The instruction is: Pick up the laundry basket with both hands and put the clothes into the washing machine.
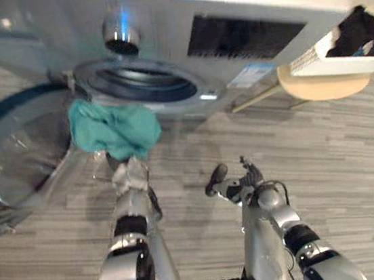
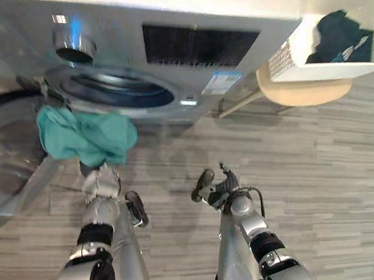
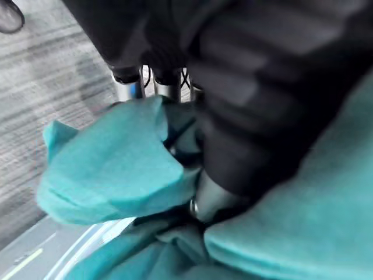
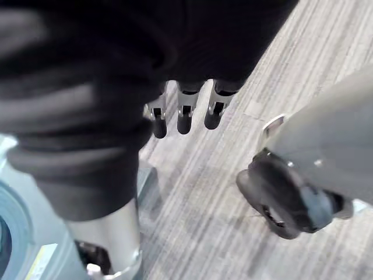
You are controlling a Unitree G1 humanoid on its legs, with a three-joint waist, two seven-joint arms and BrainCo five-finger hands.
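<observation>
The left hand [image 3: 233,151] gripped a soft teal cloth [image 1: 114,128] beside the silver-grey washing machine's round hole [image 1: 142,84], likely to push it inside.

Nothing can be read with any certainty. The silver-grey front-loading washing machine [image 1: 159,24] carries a small white-and-blue rectangular sticker [image 1: 255,75] on its front. The sticker is probably printed, but its marks are too small to make out. The dark rectangular panel [image 1: 246,35] just above it shows nothing legible.
</observation>
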